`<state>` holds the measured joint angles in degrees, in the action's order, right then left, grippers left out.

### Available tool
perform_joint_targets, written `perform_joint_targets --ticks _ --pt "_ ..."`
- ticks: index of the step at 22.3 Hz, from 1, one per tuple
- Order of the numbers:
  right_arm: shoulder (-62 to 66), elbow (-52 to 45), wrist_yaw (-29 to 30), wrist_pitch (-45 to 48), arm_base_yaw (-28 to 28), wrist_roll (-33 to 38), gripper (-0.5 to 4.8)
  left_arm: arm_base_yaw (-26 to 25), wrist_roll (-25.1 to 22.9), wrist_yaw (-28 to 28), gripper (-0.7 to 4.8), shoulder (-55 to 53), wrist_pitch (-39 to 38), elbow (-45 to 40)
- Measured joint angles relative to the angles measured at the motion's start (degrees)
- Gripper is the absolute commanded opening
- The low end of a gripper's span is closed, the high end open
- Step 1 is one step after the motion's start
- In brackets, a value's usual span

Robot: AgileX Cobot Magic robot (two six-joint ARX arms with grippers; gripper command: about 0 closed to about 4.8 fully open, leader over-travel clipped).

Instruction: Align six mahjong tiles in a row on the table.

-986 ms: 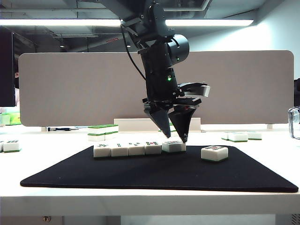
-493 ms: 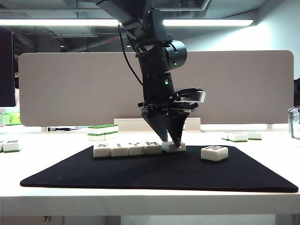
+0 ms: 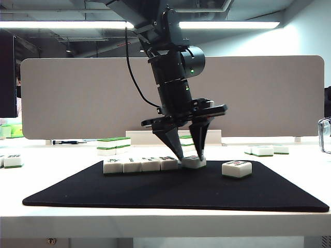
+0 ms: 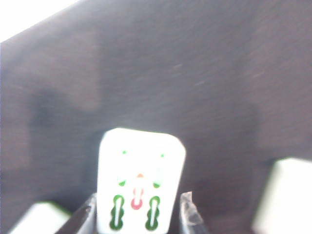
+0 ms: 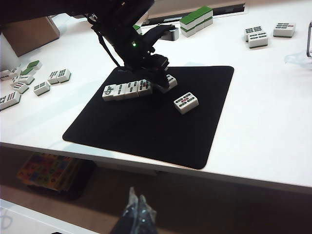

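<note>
- The left gripper (image 3: 190,156) is down on the black mat (image 3: 155,194), its fingers closed around the fifth tile (image 3: 193,161), one finger on each side.
- In the left wrist view that tile (image 4: 140,181) sits between the fingertips (image 4: 187,210), face up.
- Four tiles (image 3: 140,165) already stand in a row on the mat, just left of the gripped one; the sixth tile (image 3: 237,168) lies apart to the right.
- The right gripper (image 5: 135,214) hangs off the near edge of the table (image 5: 273,112), well away, fingers together and holding nothing.
- Risk: the gripped tile looks skewed against the row, so it could end up angled or set back from the line if released as it is.
- Risk: the left finger stands very near the row's end tile; sliding the held tile in could shove that tile and break the line.
- Risk: the grip is low on a smooth block, so a twist could let it slip.
- Spare tiles lie around on the table.
</note>
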<state>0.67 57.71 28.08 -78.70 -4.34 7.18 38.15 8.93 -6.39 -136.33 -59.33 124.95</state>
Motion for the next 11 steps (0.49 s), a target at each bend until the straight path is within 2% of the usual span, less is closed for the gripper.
perform_joint_targets --ticks 4,11 --pt "0.00 0.02 0.00 0.00 0.00 0.00 -0.01 0.02 3.91 -6.12 2.10 0.00 0.33 -0.09" --pt "0.00 0.00 0.00 0.00 0.00 -0.02 -0.01 0.09 4.83 -7.52 2.10 0.85 -0.42 -0.07"
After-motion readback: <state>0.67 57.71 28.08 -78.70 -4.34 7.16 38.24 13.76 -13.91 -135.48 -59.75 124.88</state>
